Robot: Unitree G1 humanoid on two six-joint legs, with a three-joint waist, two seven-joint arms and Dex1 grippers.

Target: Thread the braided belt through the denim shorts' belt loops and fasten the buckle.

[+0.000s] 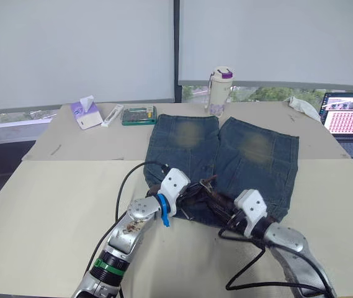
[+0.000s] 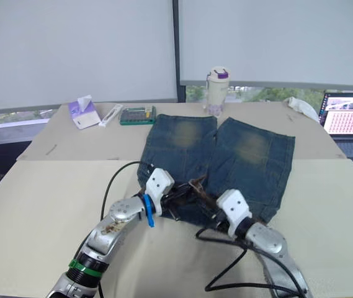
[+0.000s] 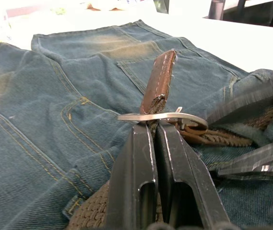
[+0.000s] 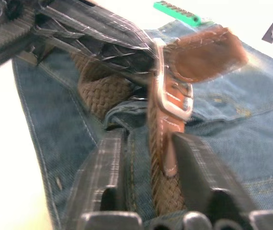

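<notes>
The buckle [image 3: 161, 116] sits at the waistband of the denim shorts [image 1: 250, 158], between the two arms, and fastening appears to be the step in hand. The left gripper [image 3: 154, 132] is clamped tight on the buckle's flat silver frame, so it is the nearer one; the frame lies crosswise to its fingers, with the smooth brown leather tip [image 3: 159, 79] of the braided belt [image 4: 161, 172] standing up just beyond it. The right gripper [image 4: 148, 143] straddles the belt's woven strap just beside the buckle with its fingers spread apart and not visibly pressing it; the strap's long axis runs along those fingers toward the buckle. The denim is soft and creased, with yellow stitching; the strap is a coarse basket-weave
</notes>
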